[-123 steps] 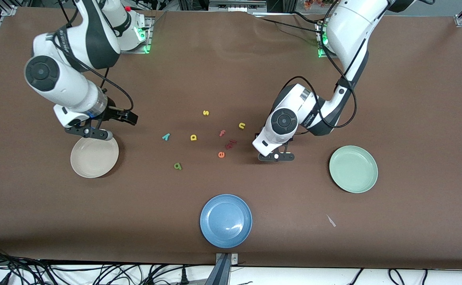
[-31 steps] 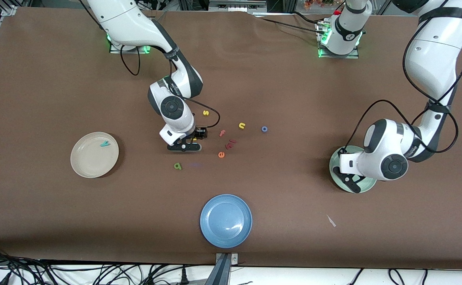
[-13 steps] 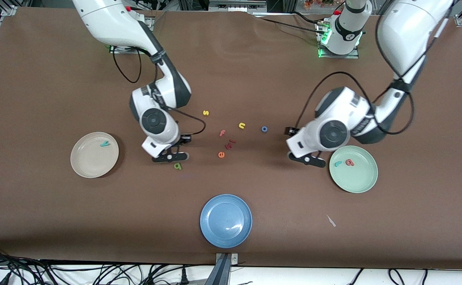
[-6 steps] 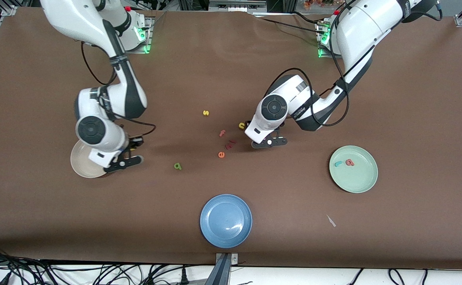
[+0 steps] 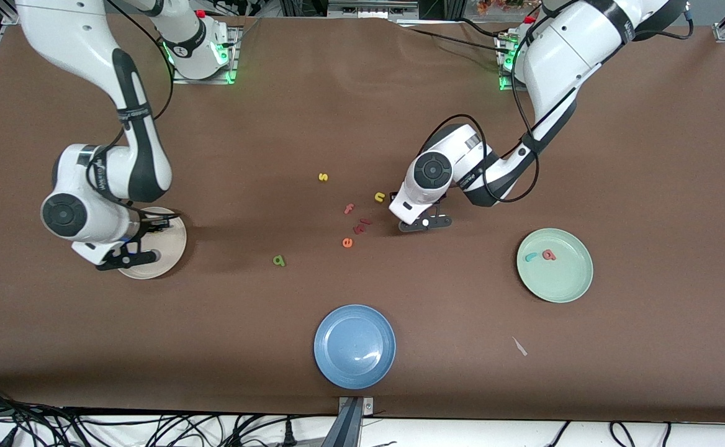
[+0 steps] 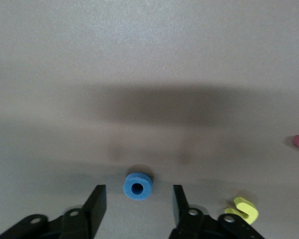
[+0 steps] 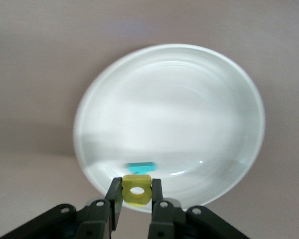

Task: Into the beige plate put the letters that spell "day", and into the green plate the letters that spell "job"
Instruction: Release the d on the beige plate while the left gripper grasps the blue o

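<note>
My right gripper (image 5: 128, 257) hangs over the edge of the beige plate (image 5: 167, 241), shut on the yellow d (image 7: 136, 189). The teal y (image 7: 140, 167) lies in that plate (image 7: 189, 99). My left gripper (image 5: 424, 223) is down at the table in the middle. Its jaws stand open on either side of the blue o (image 6: 137, 186) with a gap on each side; the hand hides the o in the front view. The teal j (image 5: 531, 256) and salmon b (image 5: 549, 254) lie in the green plate (image 5: 558, 282). The green a (image 5: 279, 261) lies alone on the table.
Beside the left gripper lie a yellow n (image 5: 379, 197), salmon f (image 5: 349, 208), dark red pieces (image 5: 361, 225) and orange e (image 5: 347, 243); a yellow s (image 5: 323, 177) lies farther back. A blue plate (image 5: 354, 346) sits nearest the camera. A paper scrap (image 5: 519, 346) lies near the green plate.
The right arm carried the yellow d from the middle of the table to over the beige plate. The left arm came from the green plate to the blue o and its jaws narrowed.
</note>
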Robot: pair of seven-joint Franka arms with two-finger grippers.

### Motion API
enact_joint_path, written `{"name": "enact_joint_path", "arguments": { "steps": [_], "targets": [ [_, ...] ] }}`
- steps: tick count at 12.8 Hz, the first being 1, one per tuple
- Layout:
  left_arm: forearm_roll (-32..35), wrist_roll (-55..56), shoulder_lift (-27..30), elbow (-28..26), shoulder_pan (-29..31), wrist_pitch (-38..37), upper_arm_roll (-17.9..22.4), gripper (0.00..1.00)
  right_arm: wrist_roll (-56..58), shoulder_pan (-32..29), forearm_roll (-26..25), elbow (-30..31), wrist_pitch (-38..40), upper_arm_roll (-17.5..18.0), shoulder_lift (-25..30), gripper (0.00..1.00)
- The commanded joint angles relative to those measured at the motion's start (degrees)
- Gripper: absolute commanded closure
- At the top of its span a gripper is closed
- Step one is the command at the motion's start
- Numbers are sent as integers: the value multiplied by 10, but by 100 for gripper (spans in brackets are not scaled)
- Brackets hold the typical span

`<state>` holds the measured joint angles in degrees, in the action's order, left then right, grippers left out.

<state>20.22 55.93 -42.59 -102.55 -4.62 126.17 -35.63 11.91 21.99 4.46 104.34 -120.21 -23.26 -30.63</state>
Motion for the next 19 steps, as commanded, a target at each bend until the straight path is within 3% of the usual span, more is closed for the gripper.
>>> {"name": "enact_joint_path", "arguments": {
  "steps": [1,2,6,9,10,13,15,19],
  "targets": [
    [22,14,-2,-12,2,12,-1,40,11,-21,19,-2,-24,6,-19,18],
    [22,14,-3,-12,1,13,-1,40,12,-19,35,-8,-19,7,-18,0],
    [22,14,-9,-19,2,35,0,49,8,-11,40,-34,-7,24,-18,0],
    [22,12,-7,-14,4,34,0,96,7,-11,42,-47,-5,60,-17,0],
    [22,10,-5,-12,7,33,-1,100,1,-12,42,-56,-1,76,-18,0],
    [22,6,13,-5,18,21,-1,100,-69,-12,41,-84,11,124,-21,0],
    [22,-6,26,7,26,-26,-1,100,-81,-12,39,-105,11,155,-28,0],
    [22,-133,54,30,72,-117,-3,100,-92,-12,41,-150,8,189,-66,0]
  ]
}}
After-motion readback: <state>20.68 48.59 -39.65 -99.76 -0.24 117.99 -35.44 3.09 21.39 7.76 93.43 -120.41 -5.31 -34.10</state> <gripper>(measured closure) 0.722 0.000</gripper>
